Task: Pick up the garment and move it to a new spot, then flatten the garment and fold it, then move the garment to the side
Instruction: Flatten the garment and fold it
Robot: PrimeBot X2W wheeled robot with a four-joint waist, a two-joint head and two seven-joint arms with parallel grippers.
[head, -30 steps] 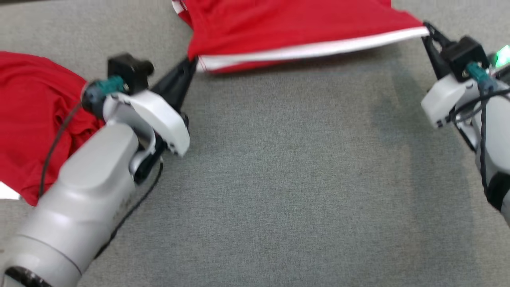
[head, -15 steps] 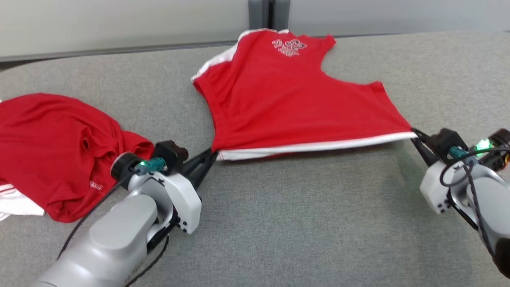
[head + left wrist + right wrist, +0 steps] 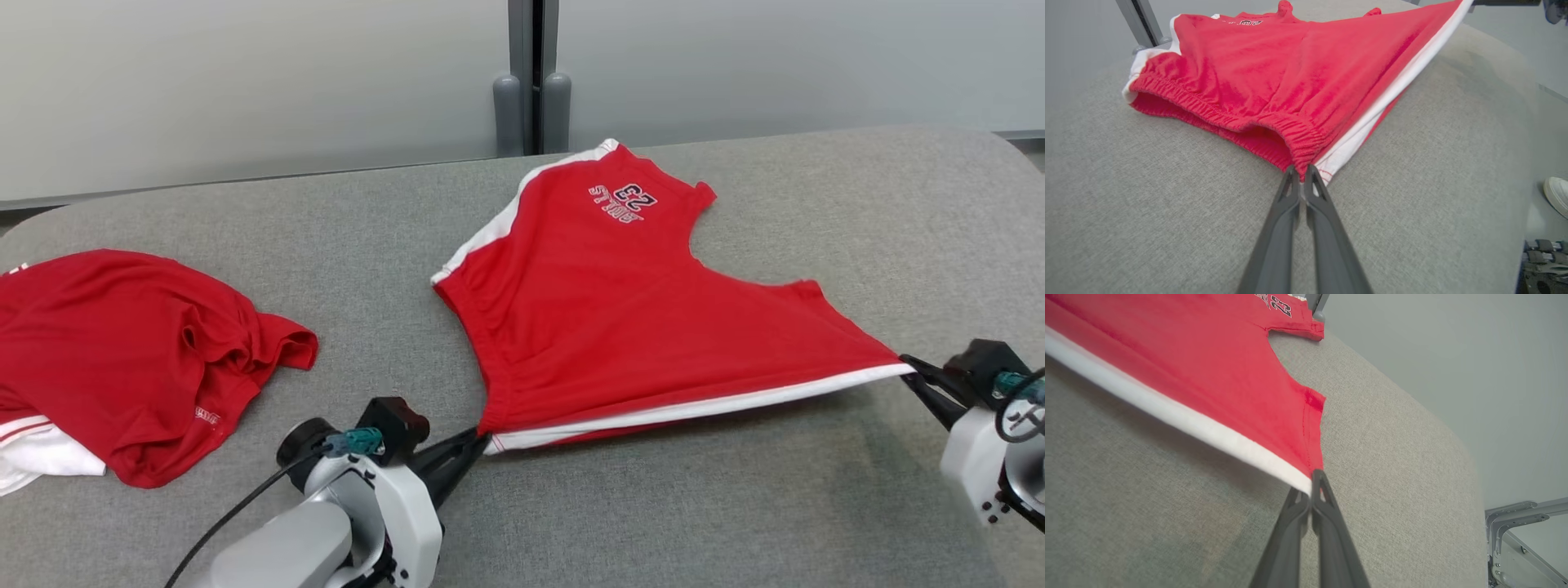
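The garment [image 3: 645, 327] is a pair of red shorts with white side stripes and a printed number near one leg hem. It lies stretched across the grey table, its near edge lifted slightly. My left gripper [image 3: 480, 435] is shut on the waistband corner [image 3: 1302, 163]. My right gripper [image 3: 908, 362] is shut on the leg-hem corner [image 3: 1310, 473]. The white stripe [image 3: 702, 407] runs taut between the two grips. In the left wrist view the elastic waistband [image 3: 1216, 114] gapes open. The far leg with the number [image 3: 1276, 304] rests flat on the table.
A crumpled pile of red and white clothes [image 3: 122, 359] lies at the table's left end. The grey padded table [image 3: 653, 506] has rounded corners; a pale wall with a grey post [image 3: 531, 82] stands behind it. A white shoe [image 3: 1555, 196] and a metal bracket [image 3: 1515, 514] show beyond the table's right edge.
The head camera has tilted up, so the wall and the whole garment show. Both grippers keep their grip on the same corners, the garment spread between them.
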